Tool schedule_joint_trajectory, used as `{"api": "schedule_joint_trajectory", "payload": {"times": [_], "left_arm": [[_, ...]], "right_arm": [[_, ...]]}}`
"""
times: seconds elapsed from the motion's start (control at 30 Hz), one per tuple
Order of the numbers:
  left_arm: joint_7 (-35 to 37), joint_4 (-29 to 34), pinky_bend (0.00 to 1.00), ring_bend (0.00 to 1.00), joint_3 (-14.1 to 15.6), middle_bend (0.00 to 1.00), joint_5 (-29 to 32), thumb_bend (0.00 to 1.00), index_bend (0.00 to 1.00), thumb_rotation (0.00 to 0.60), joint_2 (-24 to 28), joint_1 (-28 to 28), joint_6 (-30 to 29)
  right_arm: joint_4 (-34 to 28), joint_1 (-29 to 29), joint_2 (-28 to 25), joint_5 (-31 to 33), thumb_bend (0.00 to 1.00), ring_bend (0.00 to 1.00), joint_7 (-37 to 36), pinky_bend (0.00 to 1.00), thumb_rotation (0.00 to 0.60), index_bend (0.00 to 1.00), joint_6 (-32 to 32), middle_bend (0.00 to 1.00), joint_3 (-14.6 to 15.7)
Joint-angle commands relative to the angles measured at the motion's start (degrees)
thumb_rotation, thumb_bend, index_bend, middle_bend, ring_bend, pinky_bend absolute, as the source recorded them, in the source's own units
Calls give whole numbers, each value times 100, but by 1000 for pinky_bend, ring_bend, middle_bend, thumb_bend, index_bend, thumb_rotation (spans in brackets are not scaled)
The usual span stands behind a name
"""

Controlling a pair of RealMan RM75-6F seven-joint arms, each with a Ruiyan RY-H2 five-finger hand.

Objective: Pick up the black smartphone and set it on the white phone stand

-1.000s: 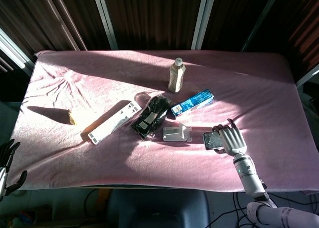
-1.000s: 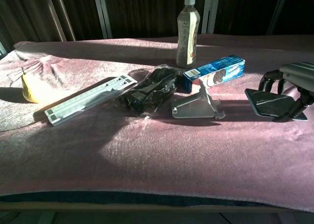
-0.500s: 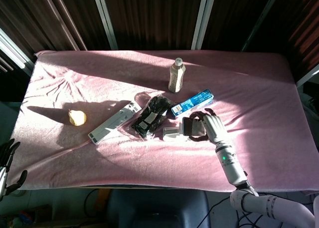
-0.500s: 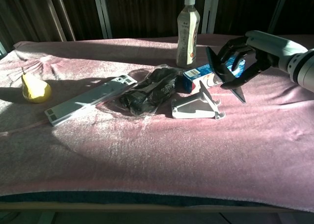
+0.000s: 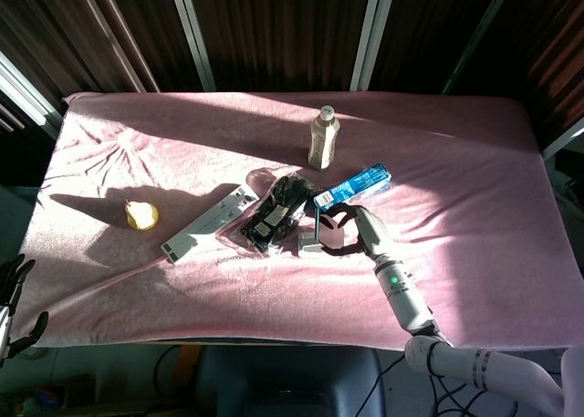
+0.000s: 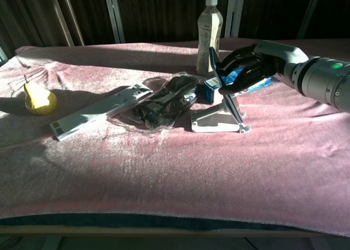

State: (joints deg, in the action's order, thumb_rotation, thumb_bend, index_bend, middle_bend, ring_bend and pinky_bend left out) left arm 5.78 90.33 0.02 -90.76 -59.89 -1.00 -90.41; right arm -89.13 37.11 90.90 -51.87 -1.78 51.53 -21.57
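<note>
The black smartphone [image 6: 214, 57] stands steeply on edge, its lower end down at the white phone stand [image 6: 214, 122]. My right hand [image 6: 246, 68] grips the phone from the right, fingers curled around it, just above the stand. In the head view the right hand [image 5: 349, 230] covers most of the stand [image 5: 313, 244], and the phone's glossy face shows between the fingers. Whether the phone rests fully in the stand I cannot tell. My left hand [image 5: 14, 298] hangs off the table's front left corner, fingers apart and holding nothing.
Close behind the stand lie a blue box [image 6: 252, 78] and a beige bottle [image 6: 210, 35]. A black plastic-wrapped bundle [image 6: 164, 102] and a long white strip [image 6: 98, 111] lie to its left. A yellow pear [image 6: 38, 99] sits far left on the pink cloth [image 6: 164, 173].
My right hand carried the phone from the table's right side leftward to the stand and tipped it from nearly flat to steeply upright. The left hand has not moved.
</note>
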Motion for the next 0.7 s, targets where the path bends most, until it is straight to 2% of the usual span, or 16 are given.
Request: {"api": "schedule_joint_trajectory", "payload": {"times": [0.03,0.7], "left_arm": [[-2,2,122,0,0,0,4,363,0,600,0,-2,8],[-11,12,122,0,-2,0,17,363,0,600,9,-15,45]], "right_arm": [[92,45,41,54,267,490,-102,255,600,961,-61,663,-23],[583,145,180,294,267,503,-553,255,600,961,-347,667,23]]}}
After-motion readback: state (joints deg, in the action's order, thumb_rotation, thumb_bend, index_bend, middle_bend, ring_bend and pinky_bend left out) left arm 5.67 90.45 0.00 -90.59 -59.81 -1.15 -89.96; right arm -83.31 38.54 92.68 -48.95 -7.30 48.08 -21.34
